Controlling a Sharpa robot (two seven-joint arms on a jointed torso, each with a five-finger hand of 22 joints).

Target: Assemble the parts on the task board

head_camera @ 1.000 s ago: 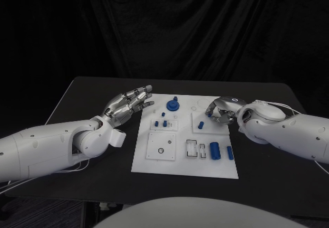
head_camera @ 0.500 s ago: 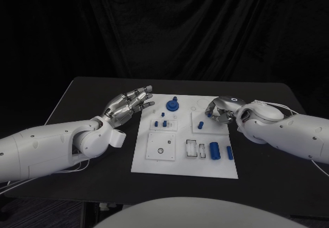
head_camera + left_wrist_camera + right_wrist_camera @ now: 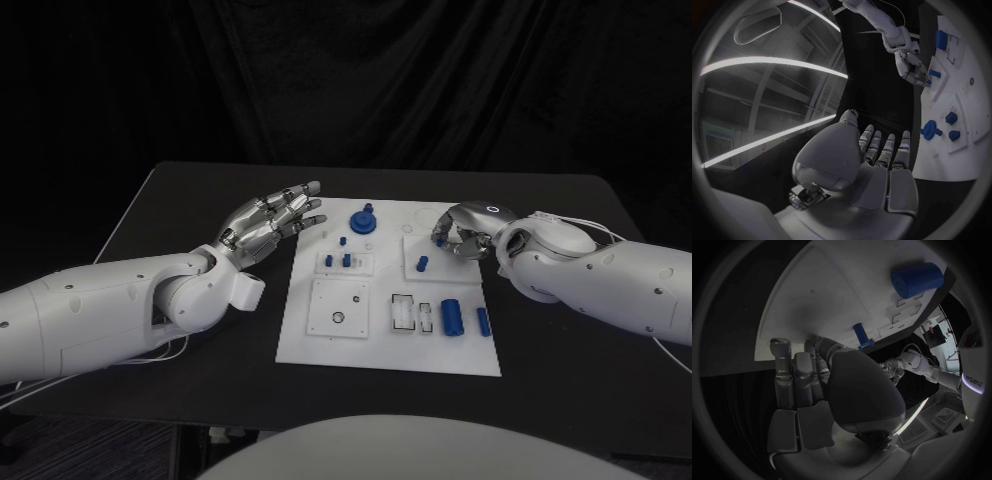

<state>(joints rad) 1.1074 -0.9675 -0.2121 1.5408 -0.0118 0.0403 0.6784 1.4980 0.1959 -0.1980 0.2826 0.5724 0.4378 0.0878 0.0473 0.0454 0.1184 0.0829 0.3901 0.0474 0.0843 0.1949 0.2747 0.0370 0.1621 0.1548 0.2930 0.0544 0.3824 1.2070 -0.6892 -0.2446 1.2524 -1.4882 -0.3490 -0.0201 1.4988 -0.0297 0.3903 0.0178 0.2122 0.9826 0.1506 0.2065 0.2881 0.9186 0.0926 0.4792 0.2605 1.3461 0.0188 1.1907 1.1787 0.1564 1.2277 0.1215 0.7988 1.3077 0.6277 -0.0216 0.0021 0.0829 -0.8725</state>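
While mid-assembly, seen from head cam: white task board (image 3: 325, 345) flat at centre of black table (image 3: 173, 200). Left hand (image 3: 268, 222) raised beside board's left edge, palm down and sideways, fingers straight and apart, holding nothing. Right hand (image 3: 464, 232) low over board's far right corner, fingers curled in and downward; cannot tell whether anything is pinched between them. Right wrist cam: small blue peg (image 3: 861, 335) close by those fingertips (image 3: 781, 346), contact unclear.

Progress, as judged: partly done. Already standing in board: round blue knob (image 3: 364, 219) at far middle, plus small blue pegs (image 3: 339, 260) in left-centre block. Left to do, apparently: large blue cylinder (image 3: 453, 316) and slimmer blue pin (image 3: 483, 321) lying loose on near-right area, and near-left plate with its hole (image 3: 338, 318) unfilled. Short blue piece (image 3: 423, 264) near right hand, upright or lying not clear. Roughly half to go, prob. more.
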